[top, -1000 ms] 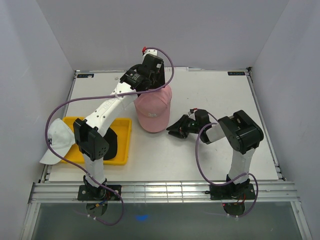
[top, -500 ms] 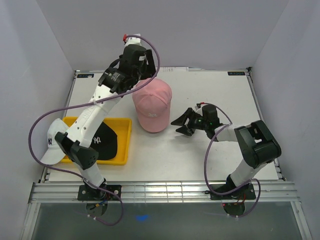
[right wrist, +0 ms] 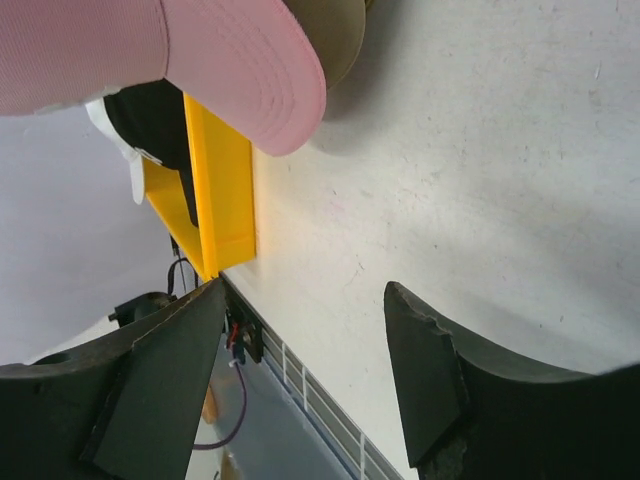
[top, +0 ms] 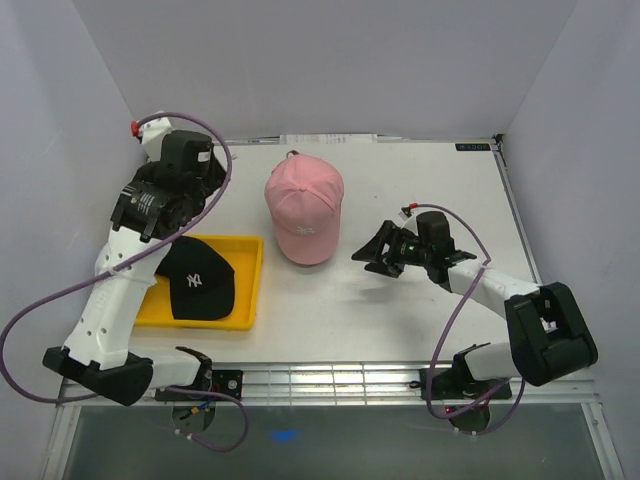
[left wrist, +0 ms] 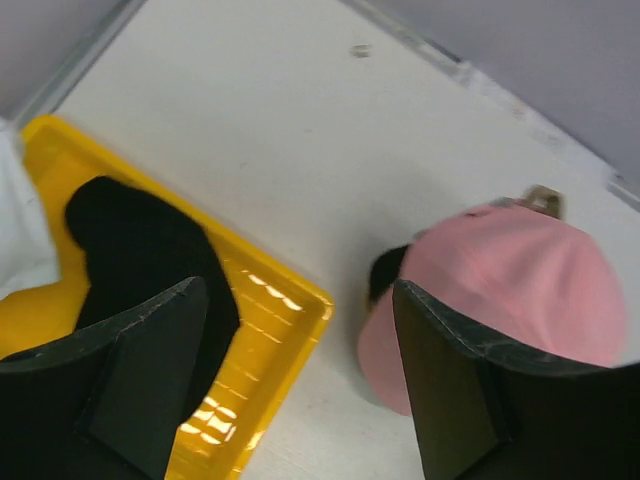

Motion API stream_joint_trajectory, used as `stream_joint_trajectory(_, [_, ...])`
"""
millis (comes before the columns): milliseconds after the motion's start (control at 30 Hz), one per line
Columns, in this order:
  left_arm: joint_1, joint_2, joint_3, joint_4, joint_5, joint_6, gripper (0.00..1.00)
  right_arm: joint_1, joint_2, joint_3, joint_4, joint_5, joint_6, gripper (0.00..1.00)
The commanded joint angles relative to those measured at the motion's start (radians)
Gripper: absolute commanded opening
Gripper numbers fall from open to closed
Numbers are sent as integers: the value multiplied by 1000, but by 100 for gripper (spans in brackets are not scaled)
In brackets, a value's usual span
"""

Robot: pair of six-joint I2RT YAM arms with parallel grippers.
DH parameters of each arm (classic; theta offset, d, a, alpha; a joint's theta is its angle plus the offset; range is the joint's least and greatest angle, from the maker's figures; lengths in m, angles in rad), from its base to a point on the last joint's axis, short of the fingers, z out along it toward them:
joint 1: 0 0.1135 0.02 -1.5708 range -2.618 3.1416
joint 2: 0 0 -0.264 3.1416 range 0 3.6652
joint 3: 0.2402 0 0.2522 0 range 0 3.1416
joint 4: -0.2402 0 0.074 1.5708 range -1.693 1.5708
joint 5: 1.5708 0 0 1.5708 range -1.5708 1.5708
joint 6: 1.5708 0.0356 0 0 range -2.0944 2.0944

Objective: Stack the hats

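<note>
The pink cap (top: pixel 304 210) lies in the middle of the table, brim towards the near edge. It also shows in the left wrist view (left wrist: pixel 500 280) and the right wrist view (right wrist: pixel 150 50). A tan cap (right wrist: pixel 342 28) peeks out from under it. The black cap with the white NY logo (top: pixel 197 285) lies in the yellow tray (top: pixel 250 290). The white cap (left wrist: pixel 20 225) shows only as a corner at the tray's left and is hidden by my left arm in the top view. My left gripper (top: pixel 152 215) is open and empty above the tray (left wrist: pixel 297 330). My right gripper (top: pixel 375 252) is open and empty, just right of the pink brim (right wrist: pixel 305 295).
The table's metal rail (top: pixel 320 380) runs along the near edge. Grey walls enclose the table on three sides. A small metal buckle (top: pixel 293 155) sticks out behind the pink cap.
My left gripper has left the back of the pink cap and swung left to above the yellow tray, now covering the white cap. My right gripper has drawn slightly right.
</note>
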Motion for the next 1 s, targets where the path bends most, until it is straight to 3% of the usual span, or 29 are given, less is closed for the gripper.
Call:
stream_joint_trajectory(0, [174, -10, -140, -190, -18, -105, 85, 15, -59, 22, -128, -8, -110, 70])
stream_joint_trajectory(200, [389, -99, -457, -20, 135, -99, 86, 36, -109, 62, -231, -41, -199, 71])
stream_joint_trajectory(367, [437, -148, -625, 86, 236, -83, 86, 42, -156, 62, -324, -44, -250, 72])
stream_joint_trajectory(967, [445, -45, -685, 205, 276, 0, 87, 41, -179, -4, -321, -74, -291, 72])
